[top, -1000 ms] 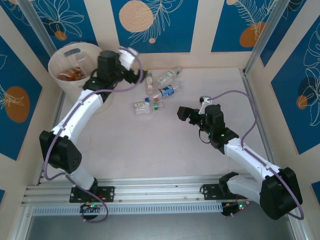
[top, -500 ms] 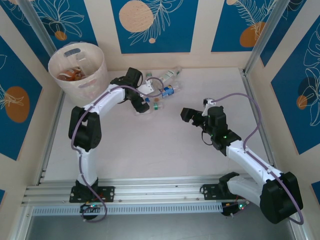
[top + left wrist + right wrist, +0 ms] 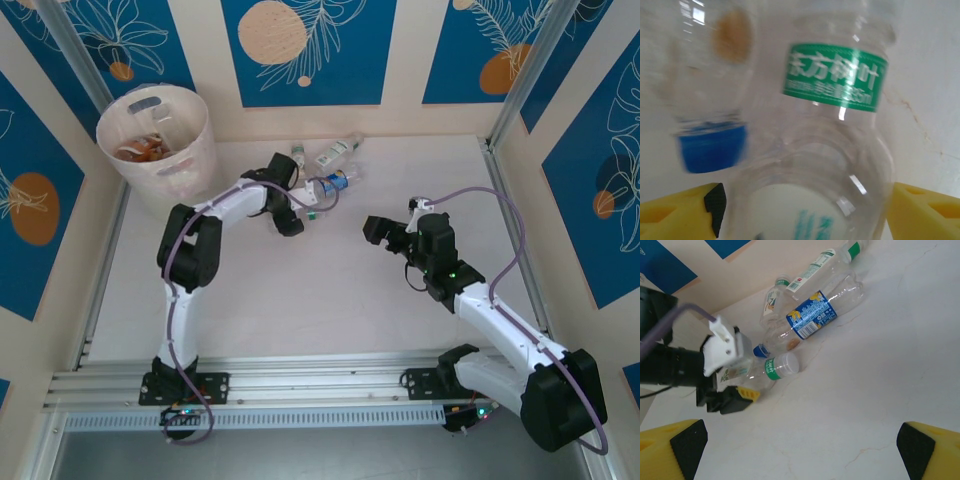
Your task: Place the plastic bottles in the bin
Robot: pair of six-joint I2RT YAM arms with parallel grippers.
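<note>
While four plastic bottles (image 3: 812,315) lie clustered, left jaws widely straddle one; right jaws gape.

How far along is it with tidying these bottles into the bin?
Partly done. Some bottles already lie in the bin. In hand: the left hand has its fingers either side of a green-labelled bottle on the table, though I can't tell if it grips yet. Left: the blue-labelled bottle and at least two more beside it. The right hand is open, holding nothing.

Clear bottle (image 3: 840,160) with green label (image 3: 835,77); another's cap (image 3: 712,147) blue.
</note>
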